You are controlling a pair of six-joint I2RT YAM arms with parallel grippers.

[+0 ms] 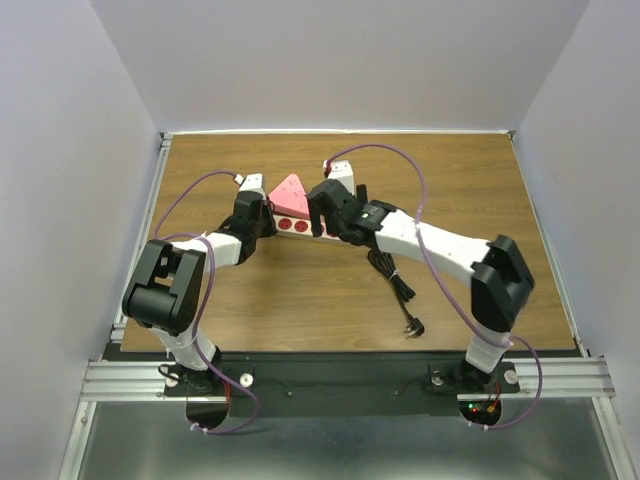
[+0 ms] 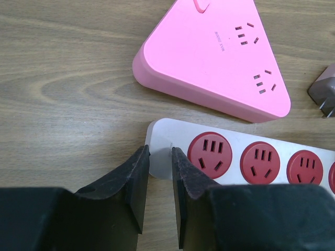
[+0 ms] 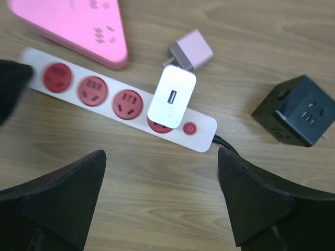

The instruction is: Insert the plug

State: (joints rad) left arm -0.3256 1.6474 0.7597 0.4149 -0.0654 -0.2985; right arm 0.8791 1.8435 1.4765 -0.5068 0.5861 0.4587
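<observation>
Jaws of the right gripper [image 3: 162,201] stand wide apart and hold nothing; it hangs just above the right end of the power strip [image 3: 205,135]. That arm stretches from its base at the near right, up and leftward to the middle of the table [image 1: 300,300], with the wrist bent down. The left gripper [image 2: 159,175] is part open at the strip's left end, its two fingers [image 2: 137,183] resting against the white corner. Its arm is folded at the elbow near the left edge and reaches rightward. The plug [image 3: 171,100], a white rounded block with a port on its top face, sits in the strip's rightmost red socket, just left of the red switch [image 3: 189,127]. Beyond the strip lie a pink triangular socket block [image 3: 78,26] and a small pink adapter [image 3: 191,49]. A black socket cube [image 3: 296,112] sits to the right.
</observation>
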